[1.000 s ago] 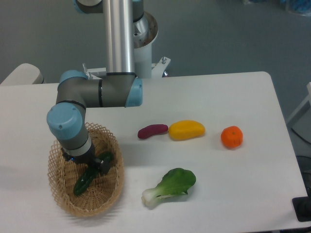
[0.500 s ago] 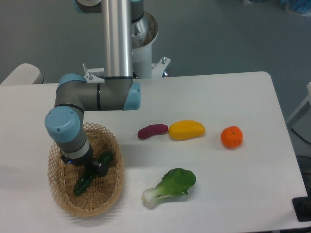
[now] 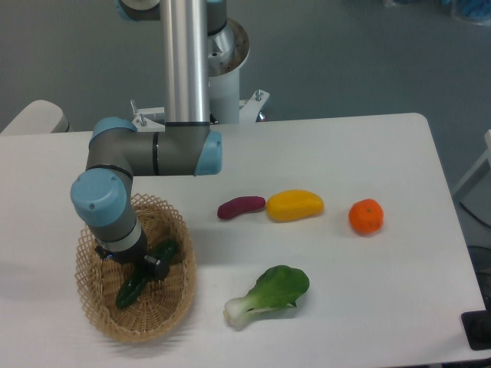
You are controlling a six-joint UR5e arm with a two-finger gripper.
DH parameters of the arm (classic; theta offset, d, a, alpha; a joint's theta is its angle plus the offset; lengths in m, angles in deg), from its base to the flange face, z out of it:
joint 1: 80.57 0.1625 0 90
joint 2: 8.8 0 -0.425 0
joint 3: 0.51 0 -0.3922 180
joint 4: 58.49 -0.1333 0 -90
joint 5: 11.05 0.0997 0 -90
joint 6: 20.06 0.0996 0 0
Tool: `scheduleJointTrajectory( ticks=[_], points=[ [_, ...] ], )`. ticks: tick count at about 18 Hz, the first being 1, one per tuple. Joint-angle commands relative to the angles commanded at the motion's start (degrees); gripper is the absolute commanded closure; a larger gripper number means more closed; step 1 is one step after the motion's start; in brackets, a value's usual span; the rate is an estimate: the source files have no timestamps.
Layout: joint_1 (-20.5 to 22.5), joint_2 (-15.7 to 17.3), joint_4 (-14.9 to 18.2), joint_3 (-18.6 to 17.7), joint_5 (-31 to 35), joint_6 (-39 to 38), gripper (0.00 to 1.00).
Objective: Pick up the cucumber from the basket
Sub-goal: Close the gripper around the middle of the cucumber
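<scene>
Lying in the basket [image 3: 178, 295], the cucumber [image 3: 132, 290] was dark green and glossy, its long axis running diagonally from lower left to upper right. The gripper [image 3: 142, 264] sat over its middle, hiding it; whether the fingers pinched it could not be told.

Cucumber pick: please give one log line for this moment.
phase: grasping | pincer: over cucumber, closure unclear | cucumber: in basket

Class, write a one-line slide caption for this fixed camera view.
Robot claw lowered over the cucumber inside the wicker basket.
</scene>
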Motion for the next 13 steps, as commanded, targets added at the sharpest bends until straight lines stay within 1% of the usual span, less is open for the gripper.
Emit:
scheduleJointTrajectory(
  ticks=[8, 13],
  points=[
    [0.09, 0.0, -0.09, 0.44, 0.09, 0.97, 0.15],
    [0.26, -0.35, -0.09, 0.44, 0.18, 2.46, 0.14]
  ],
)
